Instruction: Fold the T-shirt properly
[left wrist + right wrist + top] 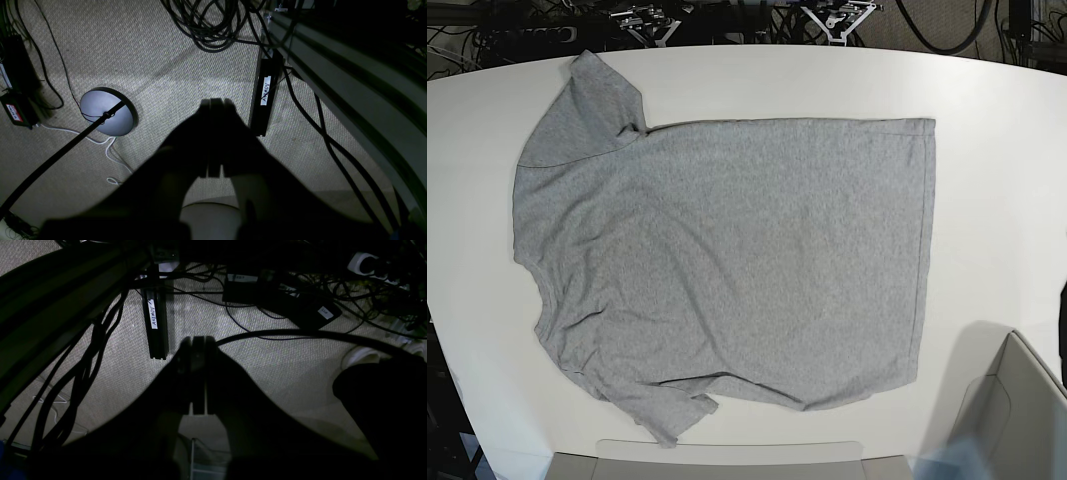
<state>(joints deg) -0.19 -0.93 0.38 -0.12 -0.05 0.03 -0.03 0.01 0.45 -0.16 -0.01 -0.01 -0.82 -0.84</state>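
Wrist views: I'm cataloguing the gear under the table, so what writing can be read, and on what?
"ASIMOV": white label on the black bar lying on the carpet, right wrist view.
Same bar, left wrist view: label also reads "ASIMOV".
Power brick label: too small.
Red-labelled box: unreadable.
T-shirt: no lettering shows.

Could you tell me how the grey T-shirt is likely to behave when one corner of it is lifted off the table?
The T-shirt will probably be floppy: it lies flat on the white table with soft wrinkles, so a lifted corner should drape and drag the rest along. It looks light and thin. The near sleeve is already partly folded under, so edges may curl or bunch when pulled.
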